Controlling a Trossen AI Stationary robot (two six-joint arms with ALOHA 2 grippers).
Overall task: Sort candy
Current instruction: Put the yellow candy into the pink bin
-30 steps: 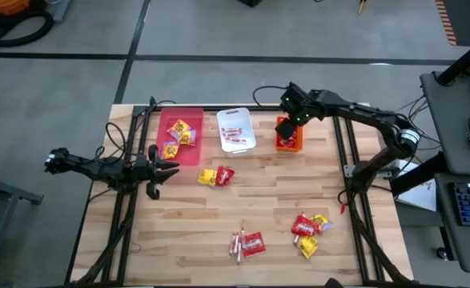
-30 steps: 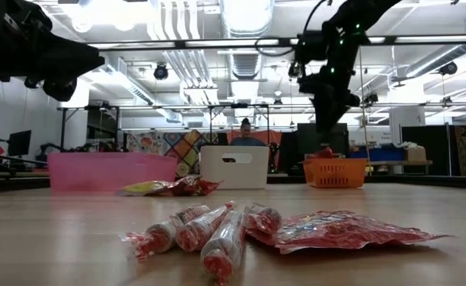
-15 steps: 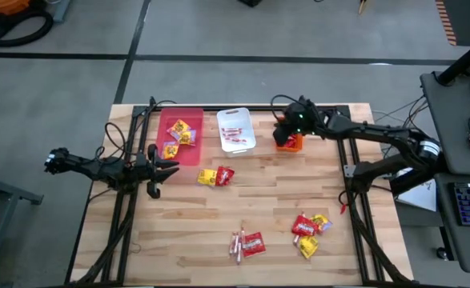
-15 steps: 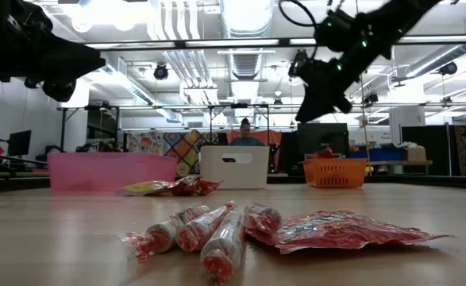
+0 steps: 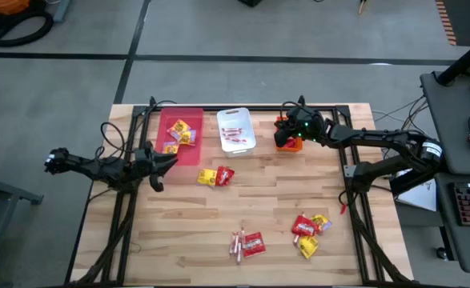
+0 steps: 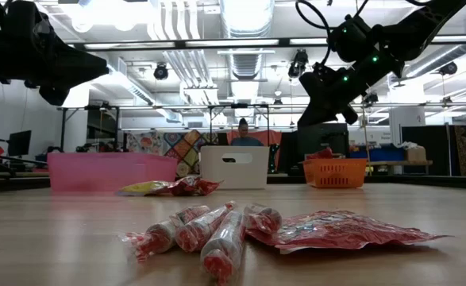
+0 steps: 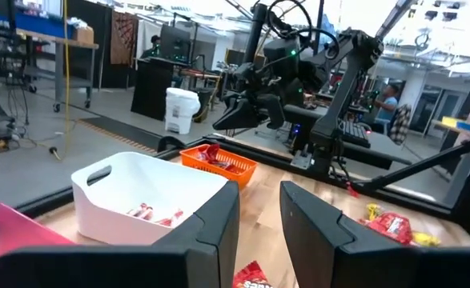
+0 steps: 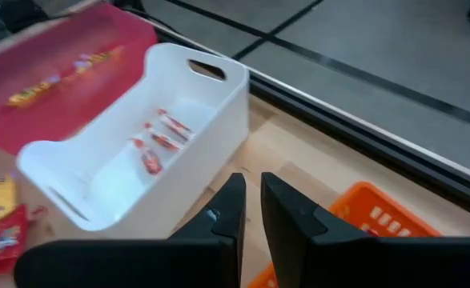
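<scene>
1. Overhead, the white bin [image 5: 236, 130] is the landmark. The right gripper [image 5: 285, 133] hangs over the orange bin [image 5: 290, 142], just beside the white bin, fingers nearly together with nothing between them. The left gripper [image 5: 169, 157] waits at the pink bin [image 5: 180, 134], on the white bin's other side, fingers slightly parted and empty. Loose candy lies in three clusters: one [image 5: 216, 176] just in front of the white bin, one [image 5: 247, 243] and one [image 5: 310, 227] well apart from it near the table's front edge, with bare wood between.
2. At table height, sticks [image 6: 203, 231] and a red packet [image 6: 340, 229] lie in the foreground, well in front of the white bin [image 6: 233, 166].
3. The left wrist view shows sticks [image 7: 156, 214] inside the white bin [image 7: 146, 197].
4. The right wrist view shows its fingers [image 8: 224, 218] near the white bin's [image 8: 146, 142] corner, a thin gap between them.
</scene>
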